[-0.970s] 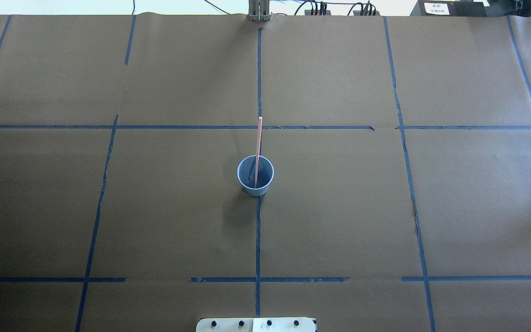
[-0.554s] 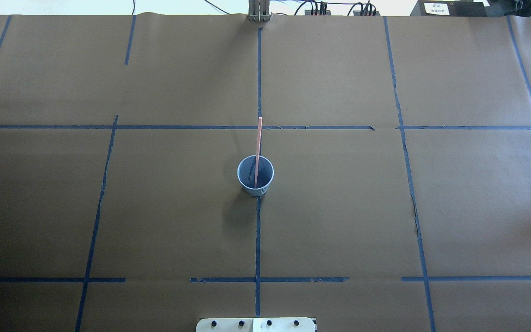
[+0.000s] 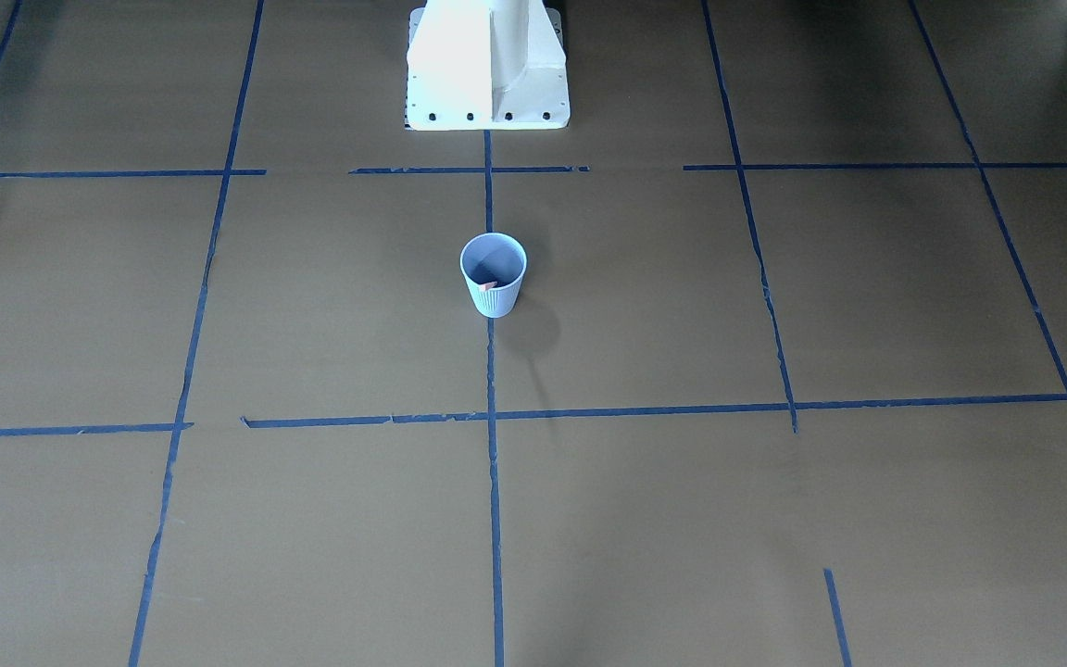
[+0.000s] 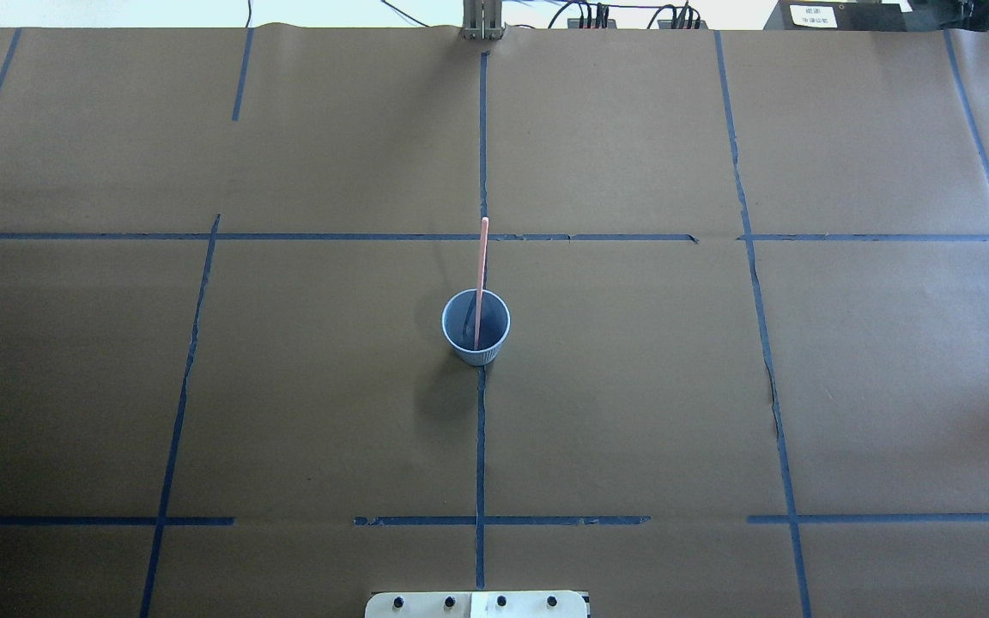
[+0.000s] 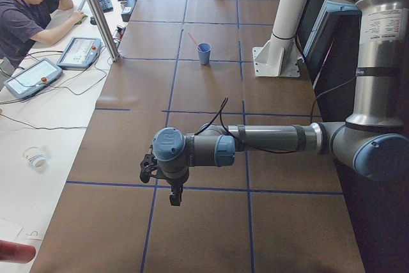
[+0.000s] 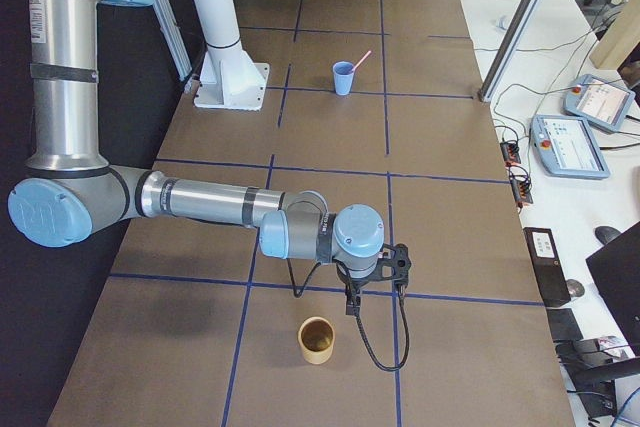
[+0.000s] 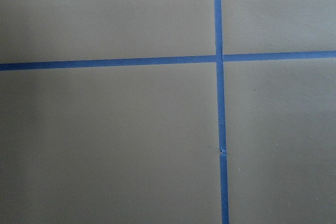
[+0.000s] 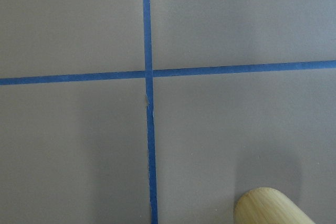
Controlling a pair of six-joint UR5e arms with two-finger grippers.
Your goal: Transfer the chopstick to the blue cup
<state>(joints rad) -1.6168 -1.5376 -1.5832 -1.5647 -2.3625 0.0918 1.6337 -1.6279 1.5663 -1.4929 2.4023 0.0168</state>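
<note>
Overhead: the chopstick (image 4: 481, 275) leans inside the blue cup (image 4: 477, 354) in the middle of the tabletop (image 4: 675, 386), so the transfer looks done (no further move seems needed). Left side view: the left hand (image 5: 174, 193) hangs well apart from the cup, pointing down; I cannot tell its opening. Right side view: the right hand (image 6: 352, 299) hovers near a wooden cup (image 6: 318, 340), its grip equally unreadable.

Overhead, front cams opposed; share blue cup (image 4: 486, 354).
</note>
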